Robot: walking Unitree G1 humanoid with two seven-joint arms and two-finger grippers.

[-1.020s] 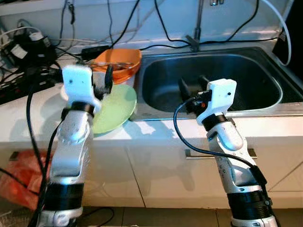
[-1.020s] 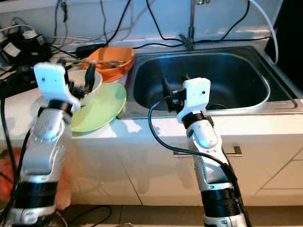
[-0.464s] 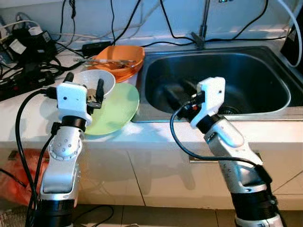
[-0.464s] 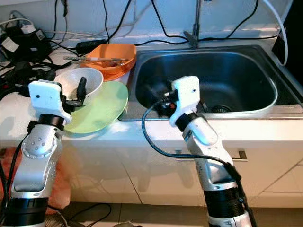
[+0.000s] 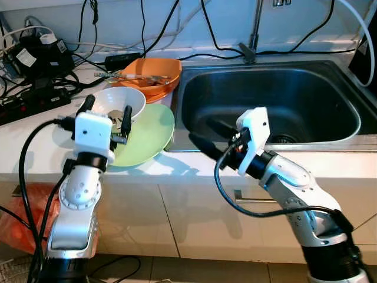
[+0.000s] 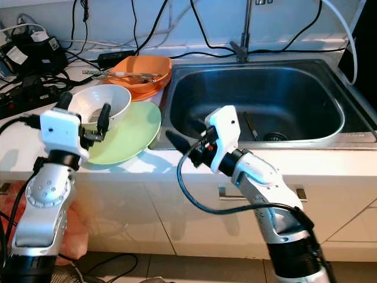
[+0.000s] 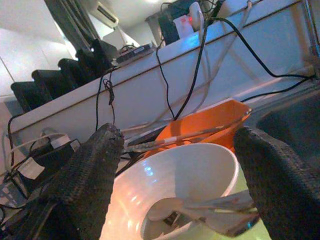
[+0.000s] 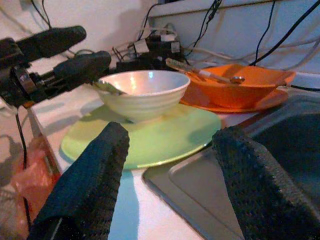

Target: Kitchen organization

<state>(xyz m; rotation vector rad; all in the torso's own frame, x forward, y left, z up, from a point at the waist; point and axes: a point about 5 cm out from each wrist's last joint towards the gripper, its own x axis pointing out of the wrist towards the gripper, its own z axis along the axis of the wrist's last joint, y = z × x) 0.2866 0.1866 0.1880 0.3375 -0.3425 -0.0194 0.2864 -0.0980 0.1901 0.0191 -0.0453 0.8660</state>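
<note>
- White bench (image 5: 35, 132) carries a green plate (image 5: 150, 135), which overlaps the edge of the steel sink (image 5: 277, 100).
- A white bowl (image 5: 121, 105) sits on the plate and holds some utensils; an orange bowl (image 5: 154, 72) with a utensil laid across it stands just behind.
- The left end effector (image 5: 106, 112) hovers at the white bowl, fingers spread, holding nothing.
- The right end effector (image 5: 209, 138) hangs over the sink's front-left corner, aimed toward the plate, fingers apart and empty.
- Black cables (image 5: 41, 71) clutter the bench's back left.
</note>
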